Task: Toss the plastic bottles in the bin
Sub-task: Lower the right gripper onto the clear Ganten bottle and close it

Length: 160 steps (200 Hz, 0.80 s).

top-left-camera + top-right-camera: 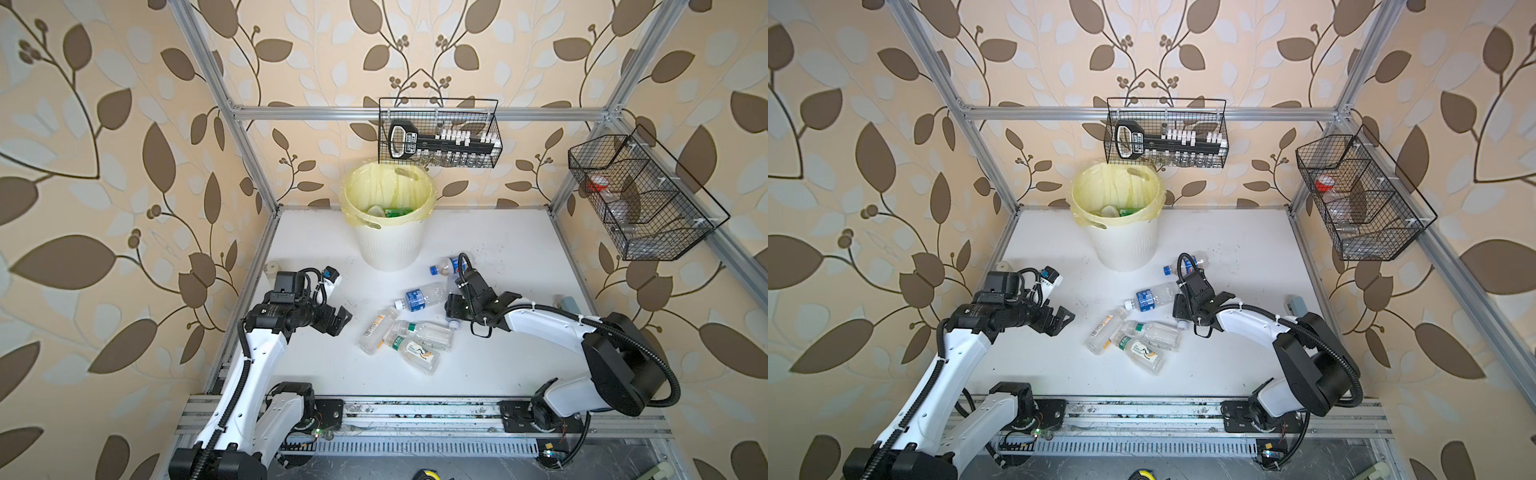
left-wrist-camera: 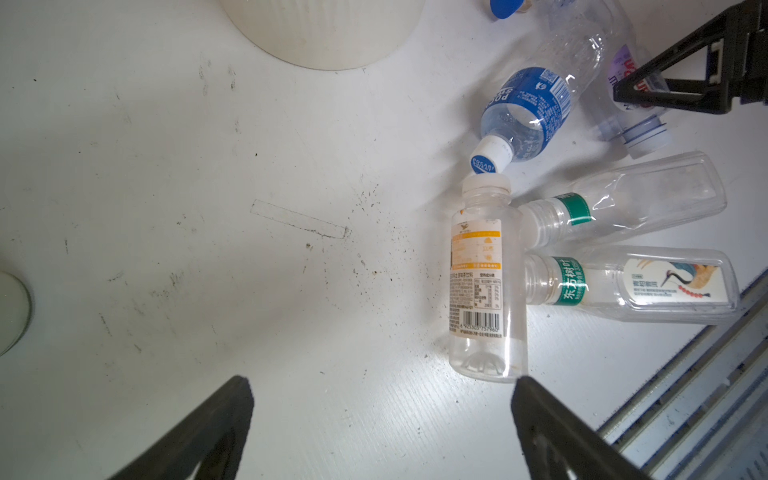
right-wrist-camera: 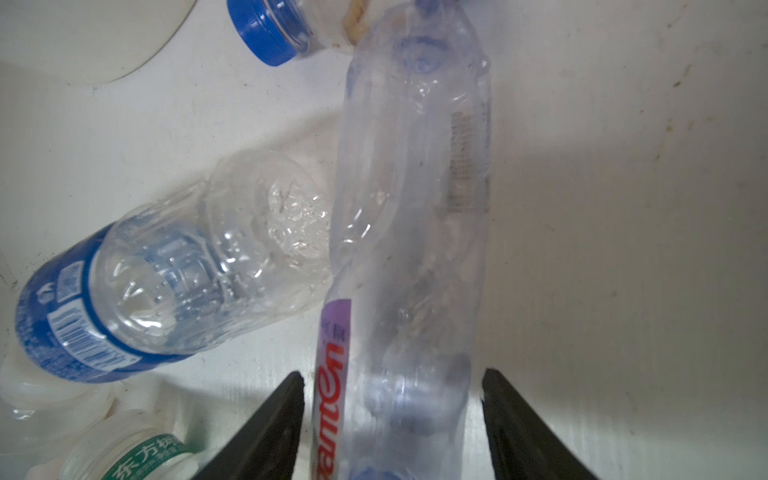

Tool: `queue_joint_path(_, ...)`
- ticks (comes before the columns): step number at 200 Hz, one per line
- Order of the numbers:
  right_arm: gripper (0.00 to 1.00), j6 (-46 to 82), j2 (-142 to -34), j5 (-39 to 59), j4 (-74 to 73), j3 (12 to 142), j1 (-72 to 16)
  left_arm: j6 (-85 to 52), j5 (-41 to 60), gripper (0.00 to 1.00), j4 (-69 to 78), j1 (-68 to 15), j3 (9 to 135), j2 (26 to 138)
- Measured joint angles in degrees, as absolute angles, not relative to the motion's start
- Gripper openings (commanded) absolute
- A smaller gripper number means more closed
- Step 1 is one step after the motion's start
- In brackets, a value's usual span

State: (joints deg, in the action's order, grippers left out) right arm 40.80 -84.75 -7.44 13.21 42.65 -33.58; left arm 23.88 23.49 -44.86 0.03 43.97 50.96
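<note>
The cream ribbed bin (image 1: 388, 245) (image 1: 1125, 249) with a yellow bag stands at the table's back; a green bottle (image 1: 397, 212) lies inside it. Several plastic bottles lie in a cluster mid-table: a blue-labelled one (image 1: 419, 299) (image 3: 166, 282), an orange-labelled one (image 1: 376, 332) (image 2: 478, 282), two green-banded ones (image 1: 428, 330) (image 1: 415, 351), and a blue-capped one (image 1: 446, 266). My right gripper (image 1: 451, 309) (image 3: 392, 395) straddles a clear purple-labelled bottle (image 3: 411, 208), its jaws close on either side with slim gaps. My left gripper (image 1: 338, 322) (image 2: 382, 399) hangs open left of the cluster, holding nothing.
A squat white jar (image 1: 272, 268) sits by the left edge behind the left arm. Two black wire baskets (image 1: 440, 133) (image 1: 640, 199) hang on the back and right frame rails. A small grey-blue object (image 1: 567, 303) lies at the table's right edge.
</note>
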Motion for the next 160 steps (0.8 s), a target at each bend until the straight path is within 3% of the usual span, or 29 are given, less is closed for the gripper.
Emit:
queue_joint_path(75, 0.51, 40.49, -86.06, -7.03, 12.4, 42.81, -33.52, 23.88, 23.7, 0.99, -44.84, 0.49, 43.97, 51.2)
queue_joint_path(160, 0.49, 40.64, -80.29, -7.27, 13.89, 42.59, -33.8, 23.86, 24.08, 0.99, -45.08, 1.56, 43.97, 51.37)
